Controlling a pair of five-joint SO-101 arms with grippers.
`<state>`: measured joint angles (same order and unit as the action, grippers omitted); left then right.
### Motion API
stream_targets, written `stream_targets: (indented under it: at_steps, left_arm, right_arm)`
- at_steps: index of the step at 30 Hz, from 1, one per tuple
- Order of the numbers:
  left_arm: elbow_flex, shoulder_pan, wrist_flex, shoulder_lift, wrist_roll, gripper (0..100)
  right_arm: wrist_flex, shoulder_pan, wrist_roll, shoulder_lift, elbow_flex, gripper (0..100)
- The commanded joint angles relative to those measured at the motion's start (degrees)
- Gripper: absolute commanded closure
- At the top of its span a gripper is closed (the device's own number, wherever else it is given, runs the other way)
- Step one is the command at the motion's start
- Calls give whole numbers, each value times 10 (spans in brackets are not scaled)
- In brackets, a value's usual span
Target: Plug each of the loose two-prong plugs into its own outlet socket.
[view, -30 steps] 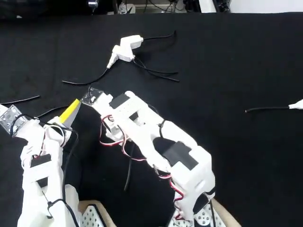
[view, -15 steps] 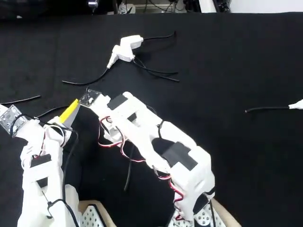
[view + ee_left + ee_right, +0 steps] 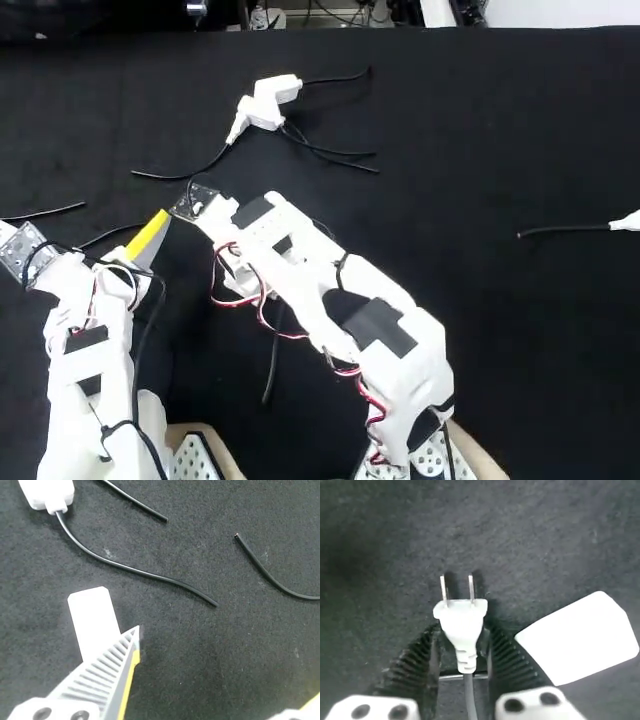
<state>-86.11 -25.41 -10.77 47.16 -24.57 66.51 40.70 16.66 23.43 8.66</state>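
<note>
The right claw [image 3: 463, 632] is clamping a white two-prong plug [image 3: 462, 616], prongs pointing outward, over the black desk [image 3: 480, 130]. The left claw [image 3: 220, 670] is gaping apart just to its left. White socket pieces [image 3: 265, 100] are lying farther back.

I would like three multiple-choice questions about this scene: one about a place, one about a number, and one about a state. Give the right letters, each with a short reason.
1. Where is the white plug?
A. Between the fingers of the right pincer
B. Inside a socket
C. Lying loose, far from both arms

2. How many prongs does it have?
A. One
B. Two
C. Three

3. The left pincer is:
A. open
B. shut on a cable
C. shut on a plug

Answers:
1 A: the ribbed fingers flank its body.
2 B: two metal blades stick out.
3 A: its fingers stand far apart with nothing between them.
</note>
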Motion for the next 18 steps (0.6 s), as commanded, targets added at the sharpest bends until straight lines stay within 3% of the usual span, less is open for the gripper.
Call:
stream_targets:
  at_steps: [1, 5, 9, 14, 18]
  left_arm:
    - [6, -6, 8, 6, 3, 456]
    - [6, 2, 8, 6, 2, 456]
    - [9, 65, 11, 7, 2, 455]
    - [-16, 141, 61, 42, 2, 455]
    - [-62, 155, 113, 125, 2, 456]
  right_arm:
    - [3, 3, 5, -12, -24, 987]
    - [53, 4, 5, -68, -43, 987]
    - [120, 5, 4, -151, -60, 987]
    - [177, 4, 2, -221, -58, 987]
    - [213, 3, 2, -238, -58, 987]
